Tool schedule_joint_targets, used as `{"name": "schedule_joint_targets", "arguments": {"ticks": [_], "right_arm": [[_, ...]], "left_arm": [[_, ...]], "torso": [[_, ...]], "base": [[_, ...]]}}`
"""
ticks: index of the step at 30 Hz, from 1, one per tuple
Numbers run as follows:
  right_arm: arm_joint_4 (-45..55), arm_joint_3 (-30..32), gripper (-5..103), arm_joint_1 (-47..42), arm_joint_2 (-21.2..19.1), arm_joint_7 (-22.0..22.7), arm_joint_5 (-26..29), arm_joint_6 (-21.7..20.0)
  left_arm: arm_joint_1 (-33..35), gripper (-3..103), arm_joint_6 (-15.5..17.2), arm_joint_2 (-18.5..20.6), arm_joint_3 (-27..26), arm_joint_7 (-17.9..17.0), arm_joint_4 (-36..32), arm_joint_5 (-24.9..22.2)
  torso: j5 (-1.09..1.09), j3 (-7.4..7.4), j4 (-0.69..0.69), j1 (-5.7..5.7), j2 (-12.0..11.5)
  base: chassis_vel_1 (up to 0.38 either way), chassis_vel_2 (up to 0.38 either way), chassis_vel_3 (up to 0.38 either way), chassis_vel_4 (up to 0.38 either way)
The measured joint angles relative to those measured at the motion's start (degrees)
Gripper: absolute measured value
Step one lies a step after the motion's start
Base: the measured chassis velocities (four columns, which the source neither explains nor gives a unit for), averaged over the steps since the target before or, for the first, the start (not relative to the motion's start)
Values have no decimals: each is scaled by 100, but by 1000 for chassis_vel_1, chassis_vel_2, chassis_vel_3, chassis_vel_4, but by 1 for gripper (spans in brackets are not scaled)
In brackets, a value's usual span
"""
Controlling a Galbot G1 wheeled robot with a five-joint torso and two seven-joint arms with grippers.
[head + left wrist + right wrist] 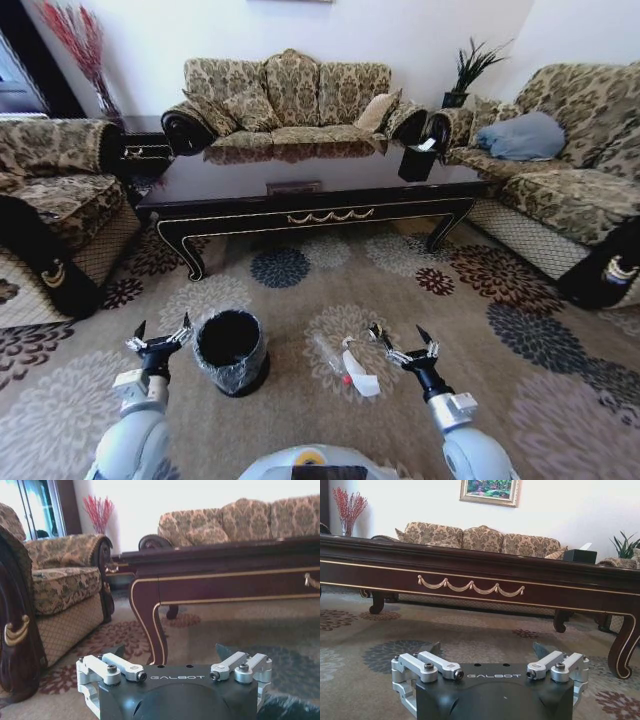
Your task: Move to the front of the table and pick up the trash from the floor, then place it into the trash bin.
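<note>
Right, the robot is squared up to the bench (pixel 300 195), low over the floor (pixel 470 300), both arms out in front. Left claw (pixel 160 340) hangs just beside the bin (pixel 231 351), fingers spread, gripping nothing. Right claw (pixel 402 345) is spread too and empty, poised just to the right of the trash.

And there it is: the bottle (pixel 335 360) with its red cap lies on the carpet between bin and right claw, a crumpled paper (pixel 362 372) touching it on the claw's side. Any smaller scrap I can't make out.

Handy layout, this. The bin stands just left of the litter, its bag folded over the rim and its mouth open upward, so the carry looks short. The right arm is the closer one, so it seems the likely picker, while the left waits by the bin.

From the right wrist, the claw (pixel 495 656) points level at the bench's gold-swagged apron, so it must tip downward to reach the carpet. From the left wrist, the other claw (pixel 175 657) faces the bench leg.

Nothing picked yet.
</note>
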Motion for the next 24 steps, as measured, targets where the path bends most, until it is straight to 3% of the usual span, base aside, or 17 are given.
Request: {"name": "schedule_joint_targets", "arguments": {"ticks": [2, 4, 5, 7, 9, 10, 12, 14, 15, 19, 24], "right_arm": [[-4, 0, 100, 0, 2, 1, 0, 7], [-15, -2, 100, -8, 28, 1, -15, 24], [-15, -2, 100, -8, 28, 1, -15, 24], [-32, -9, 100, -26, 59, 0, -56, 47], [-47, -19, 100, -57, 109, -11, -110, 74], [-47, -19, 100, -57, 109, -11, -110, 74], [-47, -20, 100, -63, 136, -15, -117, 83], [-40, -12, 100, -59, 145, -17, -116, 87], [-40, -12, 100, -59, 145, -17, -116, 87], [-37, -6, 100, -30, 110, -18, -88, 89], [-100, -18, 100, -6, 67, -24, -80, 104]], "left_arm": [[-11, 100, 121, 51, 1, -44, -6, 1], [-72, 100, 636, 222, 14, -209, -93, -254], [-72, 100, 636, 222, 14, -209, -93, -254], [-178, 100, 1125, 373, 26, -328, -199, -633], [-418, 100, 1873, 599, 42, -512, -335, -1134], [-418, 100, 1873, 599, 42, -512, -335, -1134], [-625, 100, 2497, 789, 64, -729, -430, -1663], [-945, 100, 3181, 1039, 137, -1116, -465, -2485], [-945, 100, 3181, 1039, 137, -1116, -465, -2485], [-1212, 100, 3361, 1279, 230, -1586, -266, -3361], [-1272, 100, 3356, 1319, 210, -1592, 53, -3426]], "torso": [[0, 0, 0, 0, 0], [1, -1, 0, 0, 1], [1, -1, 0, 0, 1], [1, -1, 0, 0, 0], [1, 0, 0, 0, 0], [1, 0, 0, 0, 0], [0, 0, -1, 0, 1], [1, 0, -1, 0, 0], [1, 0, -1, 0, 0], [0, 0, -2, 0, 0], [1, 0, 1, 0, 0]], "base": [[0, 0, 0, 0], [0, 0, 0, 0], [0, 0, 0, 0], [0, 0, 0, 0], [0, 0, 0, 0], [0, 0, 0, 0], [0, 0, 0, 0], [0, 0, 0, 0], [0, 0, 0, 0], [0, 0, 0, 0], [0, 0, 0, 0]]}}
